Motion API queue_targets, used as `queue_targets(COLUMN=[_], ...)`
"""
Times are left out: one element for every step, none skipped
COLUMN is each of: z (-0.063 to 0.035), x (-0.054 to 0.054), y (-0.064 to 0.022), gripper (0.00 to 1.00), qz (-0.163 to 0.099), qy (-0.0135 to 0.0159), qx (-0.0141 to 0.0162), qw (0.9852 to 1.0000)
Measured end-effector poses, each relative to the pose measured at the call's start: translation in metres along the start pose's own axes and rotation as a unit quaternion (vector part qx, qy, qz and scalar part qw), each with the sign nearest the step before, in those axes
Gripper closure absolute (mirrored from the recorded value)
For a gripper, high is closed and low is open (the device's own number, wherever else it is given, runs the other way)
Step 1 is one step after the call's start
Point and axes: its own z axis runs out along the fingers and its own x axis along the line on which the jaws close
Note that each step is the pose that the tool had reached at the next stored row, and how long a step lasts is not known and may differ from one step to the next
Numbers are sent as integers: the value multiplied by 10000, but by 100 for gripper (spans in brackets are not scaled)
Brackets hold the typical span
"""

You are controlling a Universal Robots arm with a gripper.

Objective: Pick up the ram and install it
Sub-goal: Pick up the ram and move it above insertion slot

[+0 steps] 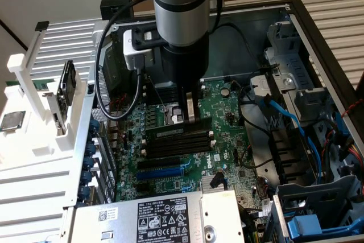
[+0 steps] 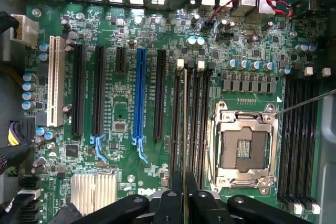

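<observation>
The gripper [image 2: 184,196] is clamped on the ram [image 2: 185,129], which stands on edge directly beneath it. The ram's long axis runs parallel to the black memory slots [image 2: 203,119] beside the empty processor socket [image 2: 242,150]; whether it is seated cannot be told.

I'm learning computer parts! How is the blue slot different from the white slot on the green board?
The blue slot sits between black slots; the white slot lies nearer the board's edge. The blue slot ends in a pale blue clip; the white slot has none. Both are long, narrow, empty and parallel.
</observation>
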Motion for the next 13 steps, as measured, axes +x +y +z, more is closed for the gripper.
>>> queue_targets(z=[7, 12, 17, 21, 25, 28, 32, 36, 40, 43, 46, 48, 50], x=[-5, -9, -15, -19, -21, -22, -23, -24, -24, -23, -23, -23, -23], y=[1, 1, 2, 2, 1, 2, 4, 6, 8, 8, 8, 8, 8], gripper=[86, 86, 86, 86, 86, 86, 86, 86, 86, 86, 86, 86, 86], qz=[0, 0, 0, 0, 2, 8, 18, 28, 39, 48, 57, 64, 70], qy=[0, 0, 1, 0, -1, 0, 0, 1, 1, 2, 2, 2, 2], qx=[0, 0, 0, 0, 0, 1, 2, 2, 3, 4, 4, 4, 2], qw=[10000, 10000, 10000, 10000, 10000, 10000, 10000, 10000, 10000, 10000, 10000, 10000, 10000])
